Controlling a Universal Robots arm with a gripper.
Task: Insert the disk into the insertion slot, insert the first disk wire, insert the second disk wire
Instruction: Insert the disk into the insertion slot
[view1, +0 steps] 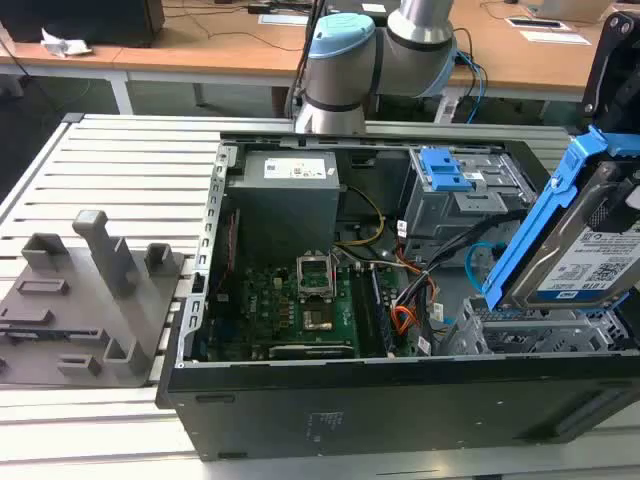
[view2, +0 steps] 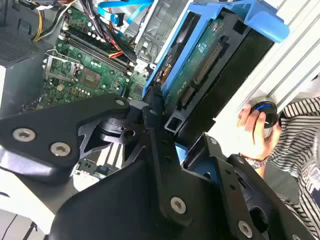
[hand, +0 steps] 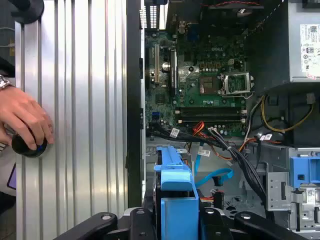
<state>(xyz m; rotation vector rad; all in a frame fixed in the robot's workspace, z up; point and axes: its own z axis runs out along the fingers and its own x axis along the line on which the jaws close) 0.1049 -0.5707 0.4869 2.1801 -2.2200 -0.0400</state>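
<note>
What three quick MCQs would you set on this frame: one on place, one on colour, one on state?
1. Where is the disk?
A. tilted in the air above the insertion slot
B. seated flat in the slot
C. on the floor

2. What colour is the carrier framing the disk?
A. red
B. yellow
C. bright blue

3. What state is the gripper in?
A. open, apart from the disk
B. shut on the disk
C. shut on nothing

Answers:
1 A: the exterior view shows it slanted over the low grey cage, not in it.
2 C: the frame is bright blue in all three views.
3 B: in the first wrist view the carrier sits clamped in the gripper, and the disk hangs off the surface.
</note>
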